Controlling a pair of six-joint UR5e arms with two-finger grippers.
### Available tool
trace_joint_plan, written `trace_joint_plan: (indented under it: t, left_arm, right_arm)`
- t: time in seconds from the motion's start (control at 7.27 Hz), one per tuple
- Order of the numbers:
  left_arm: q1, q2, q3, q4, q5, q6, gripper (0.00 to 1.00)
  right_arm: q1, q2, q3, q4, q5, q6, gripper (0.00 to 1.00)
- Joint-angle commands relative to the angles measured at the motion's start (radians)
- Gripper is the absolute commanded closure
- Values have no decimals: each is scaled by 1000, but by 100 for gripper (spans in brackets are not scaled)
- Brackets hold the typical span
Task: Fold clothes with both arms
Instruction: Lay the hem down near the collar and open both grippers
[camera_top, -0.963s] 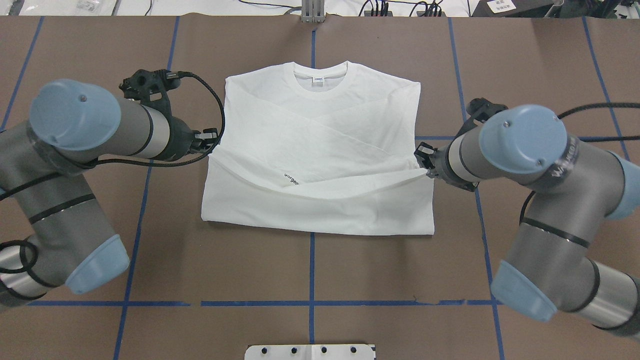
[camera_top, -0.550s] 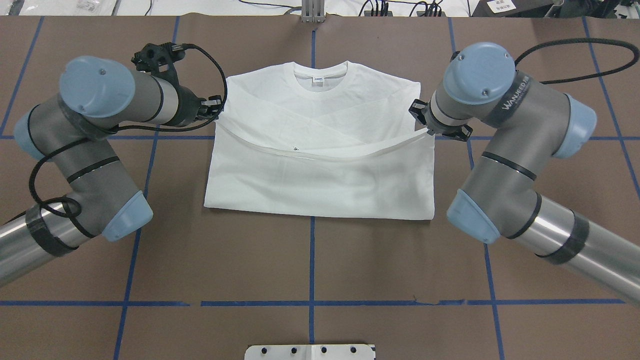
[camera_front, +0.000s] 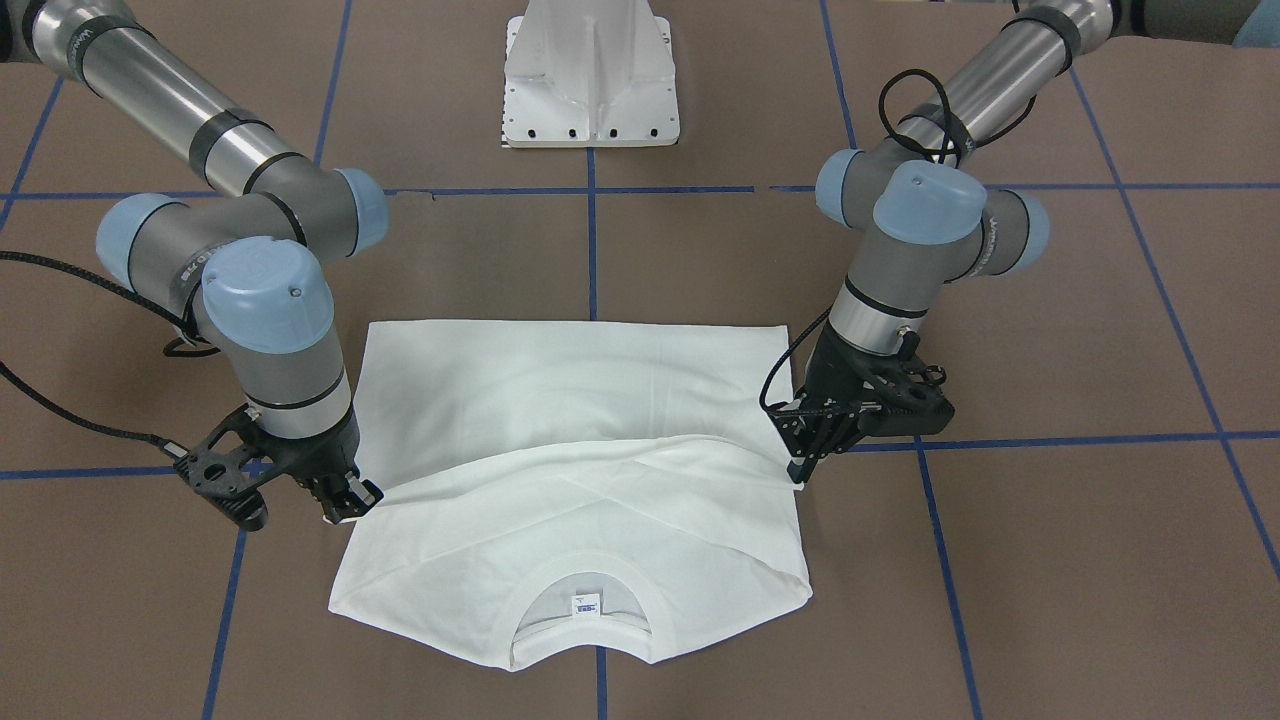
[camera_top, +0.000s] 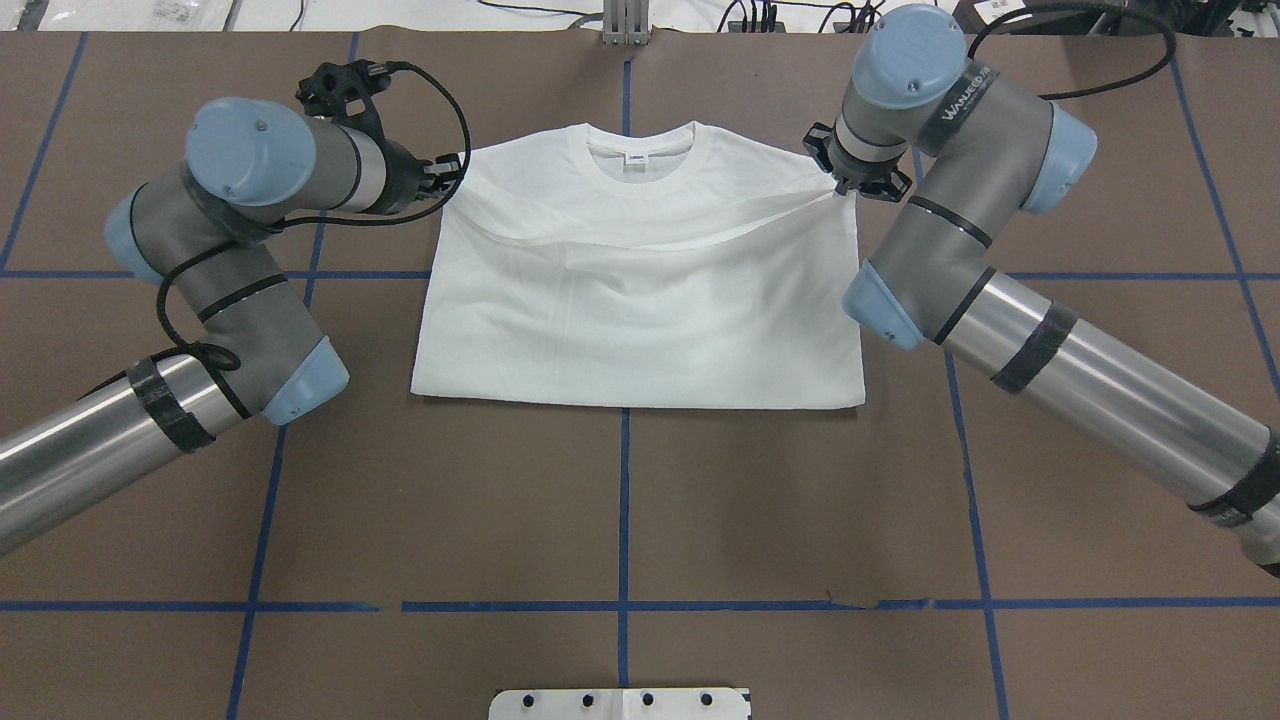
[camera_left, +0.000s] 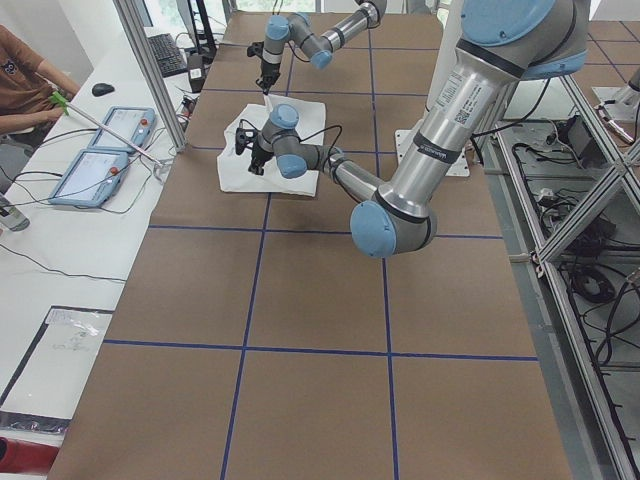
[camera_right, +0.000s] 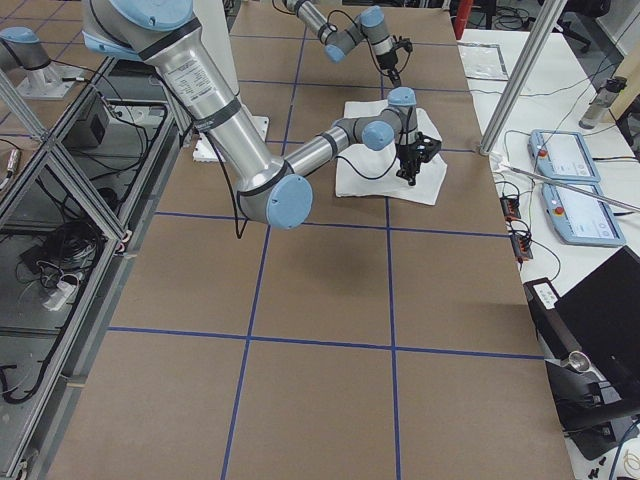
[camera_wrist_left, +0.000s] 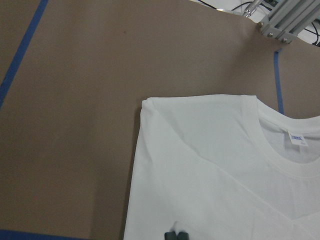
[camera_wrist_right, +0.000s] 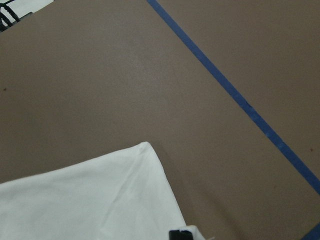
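Black open-frame left gripper (camera_top: 452, 172) pinches the left corner of the raised hem (camera_top: 640, 243) of the white long-sleeved T-shirt (camera_top: 640, 310), jaws pressed together on the cloth. The shirt lies mid-table on the brown paper-covered table (camera_top: 780, 500) crossed by blue tape lines (camera_top: 623, 520), with its ribbed round collar (camera_top: 640, 140) at the far edge. Black open-frame right gripper (camera_top: 846, 190) pinches the hem's right corner, near the shoulder.

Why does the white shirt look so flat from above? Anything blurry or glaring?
Overhead view: even light washes out the T-shirt, a faint shadow under its lifted edge. Front-facing view: creases read better, glare streaks the right arm's tube. Left wrist view: cloth sharp, left gripper a dark blur at the bottom.
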Motion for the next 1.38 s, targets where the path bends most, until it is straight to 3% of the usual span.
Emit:
trace_joint_plan:
  t: [0.0,0.28,0.96,1.24]
  left_arm:
    - [-8,-31,54,-25,45,1,100]
    - [-17,-64,135,-93,70,6,100]
    - [-38,-120,245,-99,112,49,100]
    - [-37,-131,285,-134,112,49,78]
  right_arm:
    - [22,61,-108,17,18,-2,100]
    - [21,66,-126,18,18,-4,100]
    - [27,109,-198,20,12,1,100]
    - [24,107,-203,32,8,0,100]
